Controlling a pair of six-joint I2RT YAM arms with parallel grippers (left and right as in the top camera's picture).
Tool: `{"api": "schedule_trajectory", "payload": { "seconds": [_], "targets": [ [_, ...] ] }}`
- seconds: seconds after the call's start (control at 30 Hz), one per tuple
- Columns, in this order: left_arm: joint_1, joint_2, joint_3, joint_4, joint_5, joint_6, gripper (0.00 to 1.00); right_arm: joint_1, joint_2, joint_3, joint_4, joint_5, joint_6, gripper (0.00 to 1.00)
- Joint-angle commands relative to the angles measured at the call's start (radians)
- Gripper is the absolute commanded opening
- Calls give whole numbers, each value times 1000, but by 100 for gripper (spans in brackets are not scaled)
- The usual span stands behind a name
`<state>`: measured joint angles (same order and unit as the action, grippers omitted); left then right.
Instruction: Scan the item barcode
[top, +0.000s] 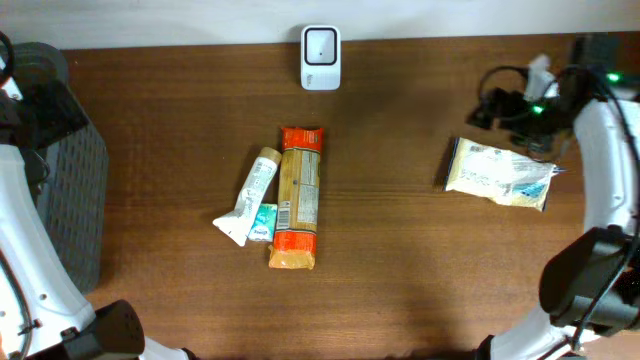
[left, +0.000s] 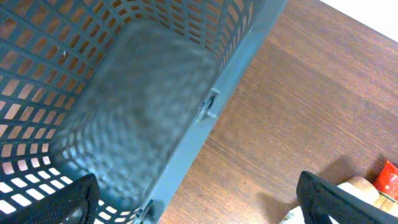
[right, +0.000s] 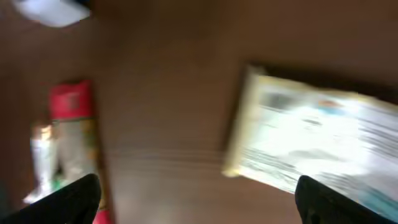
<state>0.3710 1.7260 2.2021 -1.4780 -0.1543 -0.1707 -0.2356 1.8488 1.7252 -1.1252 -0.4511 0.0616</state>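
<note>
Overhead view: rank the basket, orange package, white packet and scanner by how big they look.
1. basket: largest, though the frame edge and the left arm hide part of it.
2. orange package and white packet: too close to rank, one long and narrow, the other shorter and wider.
3. scanner: smallest.

The table (top: 400, 280) carried one white pouch (top: 500, 173) near its right edge, and one orange packet (top: 299, 190) and one white tube (top: 256, 183) side by side at its middle. One white scanner (top: 321, 57) stood at the far edge and one grey basket (top: 70, 190) at the left edge.
</note>
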Motion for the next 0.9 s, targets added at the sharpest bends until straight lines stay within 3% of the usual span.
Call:
{"api": "schedule_trajectory", "payload": {
  "seconds": [0.0,0.03,0.1,0.2,0.37,0.43,0.53,0.57,0.63,0.67,0.77,0.87],
  "targets": [
    [3,-6,7,-1,-3,16,99,209,-3,-56,150,-103,4,99],
    [3,-6,7,-1,-3,16,99,293,8,-90,209,-103,5,98],
    [3,-6,7,-1,-3,16,99,471,76,-175,348,-87,198,79],
    [3,-6,7,-1,-3,16,99,632,227,-214,431,-65,428,77],
    [3,-6,7,-1,-3,16,99,755,291,-255,541,-51,487,73],
    [3,-6,7,-1,-3,16,99,783,292,-300,612,45,550,53],
    [3,-6,7,-1,-3,16,99,785,298,-382,742,44,550,48],
    [3,-6,7,-1,-3,16,99,785,301,-401,765,43,550,40],
    [3,-6,7,-1,-3,16,99,785,301,-401,793,-31,538,10],
    [3,-6,7,-1,-3,16,99,785,300,-400,805,-97,495,4],
    [3,-6,7,-1,-3,16,99,784,220,-346,743,-141,356,4],
    [3,-6,7,-1,-3,16,99,797,44,-240,426,266,308,4]
  ]
}}
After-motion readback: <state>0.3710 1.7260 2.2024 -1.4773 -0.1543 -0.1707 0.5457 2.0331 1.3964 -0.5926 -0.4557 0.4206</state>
